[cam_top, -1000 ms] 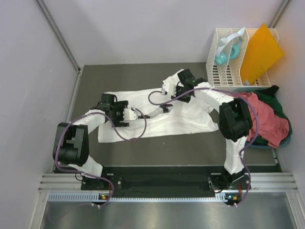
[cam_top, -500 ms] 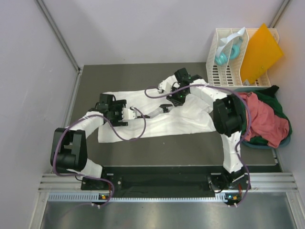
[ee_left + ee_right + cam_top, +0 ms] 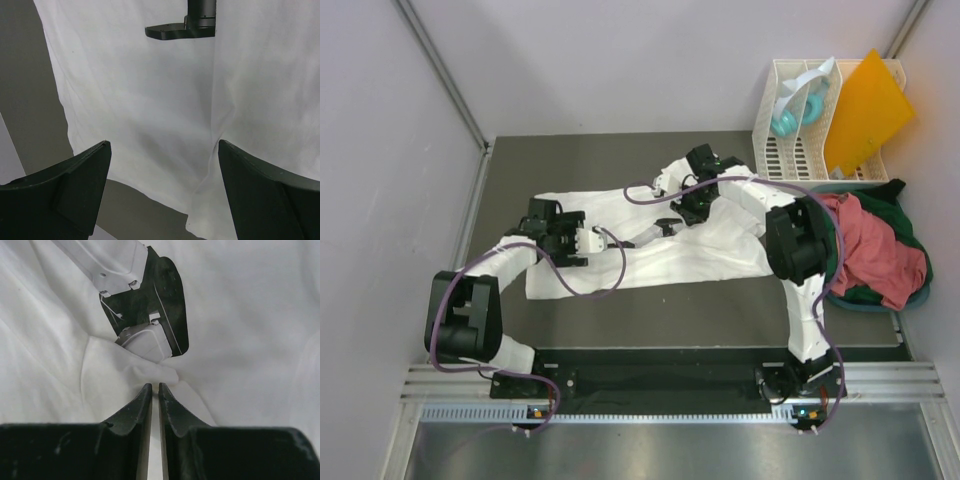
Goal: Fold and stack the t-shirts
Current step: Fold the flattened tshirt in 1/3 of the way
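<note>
Right wrist view: right end effector [image 3: 154,385] pinched narrow on a ridge of the white t-shirt [image 3: 700,255] lying on the bench [image 3: 620,160]; so shallow a bite might slip, while the left end effector [image 3: 164,144] gaped wide.

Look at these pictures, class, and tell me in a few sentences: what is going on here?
A white t-shirt lies spread out on the table, partway through being folded by a robot. The robot's right hand is closed on a pinch of the shirt's cloth. Its left hand hangs open above the shirt's left part. A salmon-red t-shirt and a dark green t-shirt lie crumpled in a heap at the right, not yet folded.
</note>
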Action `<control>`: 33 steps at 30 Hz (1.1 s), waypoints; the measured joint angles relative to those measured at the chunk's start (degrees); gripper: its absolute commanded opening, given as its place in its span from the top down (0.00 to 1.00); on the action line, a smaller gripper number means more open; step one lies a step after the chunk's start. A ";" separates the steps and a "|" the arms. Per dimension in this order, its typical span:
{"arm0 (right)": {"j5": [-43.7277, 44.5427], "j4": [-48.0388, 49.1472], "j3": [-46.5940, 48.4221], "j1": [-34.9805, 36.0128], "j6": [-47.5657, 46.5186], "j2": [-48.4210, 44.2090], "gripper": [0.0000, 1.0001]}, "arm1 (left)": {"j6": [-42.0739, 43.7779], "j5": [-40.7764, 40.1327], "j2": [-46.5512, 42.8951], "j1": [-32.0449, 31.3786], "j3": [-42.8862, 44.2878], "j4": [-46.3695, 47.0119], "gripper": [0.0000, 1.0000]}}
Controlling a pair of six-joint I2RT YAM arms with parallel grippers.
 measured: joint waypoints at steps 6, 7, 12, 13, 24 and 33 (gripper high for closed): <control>-0.02 -0.04 -0.13 -0.13 -0.07 0.00 0.94 | 0.22 -0.31 0.00 0.00 -0.04 0.04 0.08; -0.02 -0.07 -0.13 -0.20 -0.04 0.00 0.94 | 0.26 -0.37 0.00 0.00 -0.04 0.04 0.08; -0.02 0.02 -0.52 -0.79 -0.02 0.00 1.00 | 0.35 -0.50 -0.02 0.00 -0.09 0.09 0.08; -0.02 0.11 -0.81 -0.85 0.02 0.00 1.00 | 0.42 -0.61 -0.04 0.00 -0.15 0.13 0.08; 1.88 -0.15 -0.70 -0.92 -0.17 0.04 0.60 | 0.87 -1.36 -0.48 0.00 -1.20 0.33 0.08; 3.23 1.05 -0.92 -1.31 -0.55 -1.11 0.49 | 1.33 -1.29 -0.48 0.00 -1.44 0.37 0.08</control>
